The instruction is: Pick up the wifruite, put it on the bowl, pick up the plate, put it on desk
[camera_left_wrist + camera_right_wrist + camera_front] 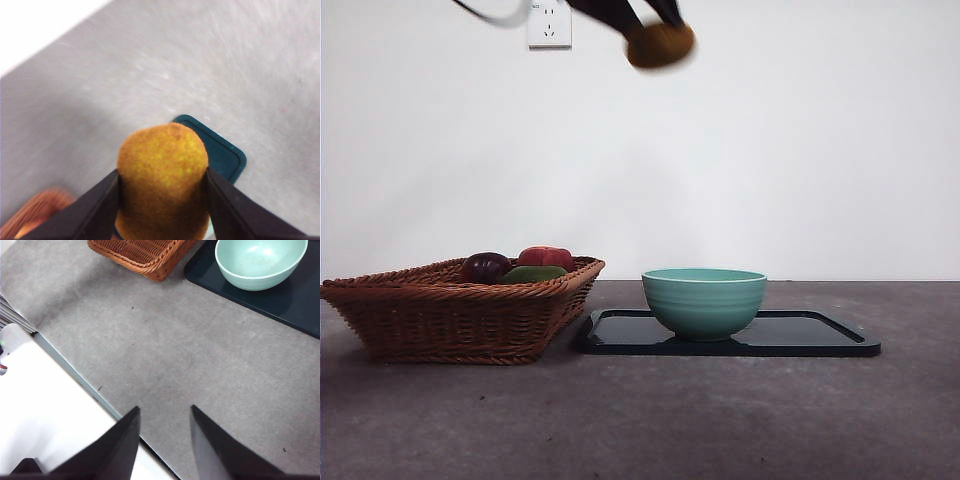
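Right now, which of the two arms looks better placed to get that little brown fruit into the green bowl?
The left. The left gripper is shut on the wifruite, high above the bowl. The right gripper is open, holding nothing, off to the side.

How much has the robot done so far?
Picked up: the left gripper holds the wifruite high in the air. The bowl is empty, so the drop is left. Then the plate must move onto the desk.
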Motion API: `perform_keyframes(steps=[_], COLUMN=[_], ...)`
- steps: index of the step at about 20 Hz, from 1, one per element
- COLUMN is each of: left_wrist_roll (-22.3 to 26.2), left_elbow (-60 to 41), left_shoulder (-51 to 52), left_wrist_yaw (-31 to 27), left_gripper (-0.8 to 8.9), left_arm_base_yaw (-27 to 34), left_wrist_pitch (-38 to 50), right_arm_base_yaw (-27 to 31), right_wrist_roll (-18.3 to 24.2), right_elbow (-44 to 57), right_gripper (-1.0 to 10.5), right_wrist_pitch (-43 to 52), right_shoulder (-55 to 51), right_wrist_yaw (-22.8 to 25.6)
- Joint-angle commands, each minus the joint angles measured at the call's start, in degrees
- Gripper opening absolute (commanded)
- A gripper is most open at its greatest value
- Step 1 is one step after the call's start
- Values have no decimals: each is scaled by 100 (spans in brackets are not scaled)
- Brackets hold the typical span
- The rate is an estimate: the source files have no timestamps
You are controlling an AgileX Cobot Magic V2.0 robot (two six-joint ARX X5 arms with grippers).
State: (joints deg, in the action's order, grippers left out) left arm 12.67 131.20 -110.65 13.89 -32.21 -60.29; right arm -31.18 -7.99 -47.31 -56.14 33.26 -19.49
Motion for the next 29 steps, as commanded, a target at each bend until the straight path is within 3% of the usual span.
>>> perform_keyframes(steps=[1,7,12,18,22,29], left_wrist_roll=[-186,-431,-516,-1086,-1340,-2127], left_elbow=[162,59,-922,-3366,-4465,-5869], left_shoulder=[240,975,1421,2065,2116,2103], left_wrist_yaw=[26,26,26,-11,-1036,-1528], left_gripper=[186,186,185,185,186,186], left_arm_base_yaw=[188,686,824,953,981,986], left_wrist_pitch=[-546,-1794,-1742,-142,667,2518], right_arm_base_yaw=[-50,-50,-50,-50,-50,-50], right_wrist_roll=[-24,122,138,133,131,111], right_elbow=[-59,-59,-59,-59,-59,-59], right_gripper=[160,160,160,160,160,160], right_wrist_pitch=[57,111,328,343,343,343], right_shoulder=[20,20,20,22,22,22], right_wrist_yaw=[0,0,0,0,2,4])
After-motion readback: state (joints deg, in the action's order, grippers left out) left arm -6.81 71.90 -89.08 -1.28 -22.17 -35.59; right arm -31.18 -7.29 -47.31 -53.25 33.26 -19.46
